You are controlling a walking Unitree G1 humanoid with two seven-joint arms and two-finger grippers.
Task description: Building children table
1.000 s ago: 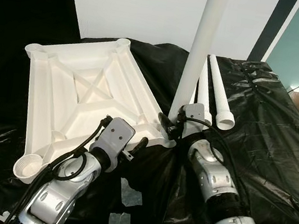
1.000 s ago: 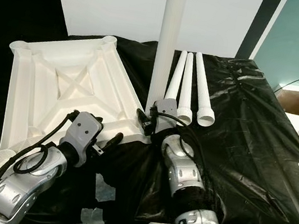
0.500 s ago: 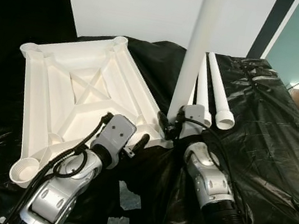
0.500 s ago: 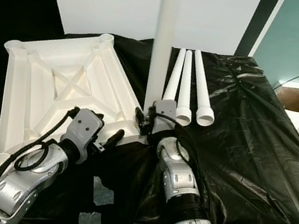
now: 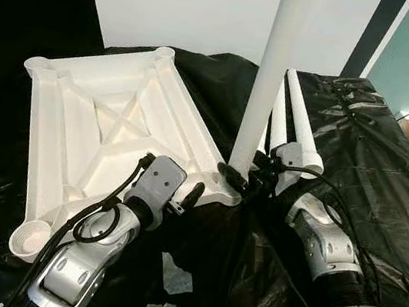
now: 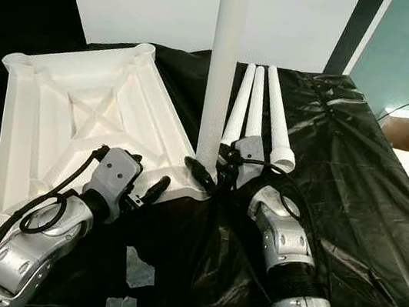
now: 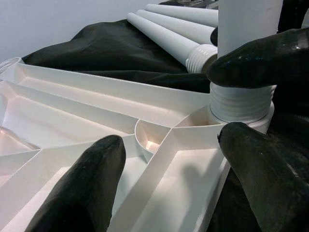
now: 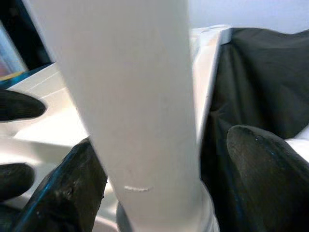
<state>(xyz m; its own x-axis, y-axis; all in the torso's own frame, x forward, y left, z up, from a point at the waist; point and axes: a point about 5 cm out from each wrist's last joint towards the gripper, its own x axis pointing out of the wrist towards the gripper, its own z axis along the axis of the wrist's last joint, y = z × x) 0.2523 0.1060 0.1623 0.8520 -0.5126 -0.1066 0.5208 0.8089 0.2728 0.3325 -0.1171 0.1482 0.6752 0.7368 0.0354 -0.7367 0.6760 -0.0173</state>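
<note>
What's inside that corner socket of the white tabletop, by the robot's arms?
The upright white leg stands in the corner socket of the upturned tabletop, its threaded end partly showing above the rim. The part inside the socket is hidden.

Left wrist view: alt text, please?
A white plastic table leg stands upright, its ribbed end seated in a corner socket of the upturned white ribbed plastic tabletop. The left hand is beside that corner, fingers apart; more legs lie behind on black sheeting.
</note>
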